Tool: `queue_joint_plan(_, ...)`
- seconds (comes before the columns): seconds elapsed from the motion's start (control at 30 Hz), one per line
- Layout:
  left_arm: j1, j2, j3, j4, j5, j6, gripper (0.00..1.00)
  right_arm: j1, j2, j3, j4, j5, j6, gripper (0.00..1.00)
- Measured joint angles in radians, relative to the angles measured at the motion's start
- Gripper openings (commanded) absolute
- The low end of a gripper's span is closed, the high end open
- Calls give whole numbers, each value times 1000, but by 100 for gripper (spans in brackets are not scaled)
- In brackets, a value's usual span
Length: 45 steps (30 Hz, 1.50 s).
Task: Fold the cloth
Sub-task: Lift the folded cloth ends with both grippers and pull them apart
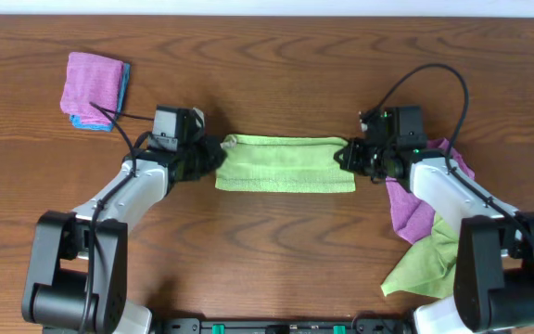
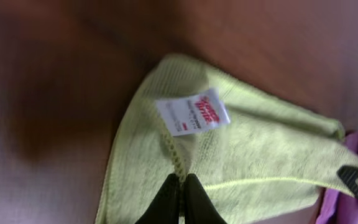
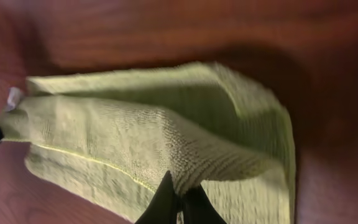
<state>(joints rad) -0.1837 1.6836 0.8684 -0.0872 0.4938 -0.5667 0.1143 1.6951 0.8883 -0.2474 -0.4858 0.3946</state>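
Observation:
The cloth (image 1: 286, 164) is a lime-green towel lying as a long folded strip across the middle of the table. My left gripper (image 1: 213, 156) is at its left end, shut on the stitched edge (image 2: 178, 167) just below the white tag (image 2: 194, 114). At the strip's right end, my right gripper (image 1: 346, 158) is shut on a raised fold of the cloth (image 3: 166, 143). In both wrist views the black fingertips (image 3: 166, 196) pinch the fabric with no gap.
A folded purple cloth on a blue one (image 1: 95, 88) lies at the far left. A purple cloth (image 1: 413, 209) and another lime-green cloth (image 1: 429, 264) are heaped under the right arm at the near right. The table (image 1: 276, 250) is dark wood.

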Motion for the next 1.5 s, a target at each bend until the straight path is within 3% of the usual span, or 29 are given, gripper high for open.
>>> queue_joint_plan(0.37, 4, 21, 2, 122, 0, -37, 6, -12, 0, 16, 52, 27, 14, 2)
queue_joint_plan(0.77, 16, 101, 101, 120, 13, -39, 6, -12, 0, 16, 160, 37, 16, 2)
queue_joint_plan(1.3, 18, 101, 108, -70, 42, -8, 6, -12, 0, 16, 2, 37, 18, 2)
queue_joint_plan(1.37, 18, 101, 108, -77, 43, -5, 6, -12, 0, 16, -16, 37, 22, 20)
queue_joint_plan(1.4, 18, 101, 108, -84, 45, -5, 18, -12, 0, 16, -27, 37, 23, 44)
queue_joint_plan(1.43, 18, 101, 108, -90, 48, 0, 58, -12, 0, 16, -39, 37, 17, 67)
queue_joint_plan(1.47, 18, 101, 108, -95, 53, 1, 72, -12, 0, 16, -49, 37, 18, 81)
queue_joint_plan(1.5, 18, 101, 108, -101, 61, 3, 86, -12, 0, 16, -61, 37, 16, 81)
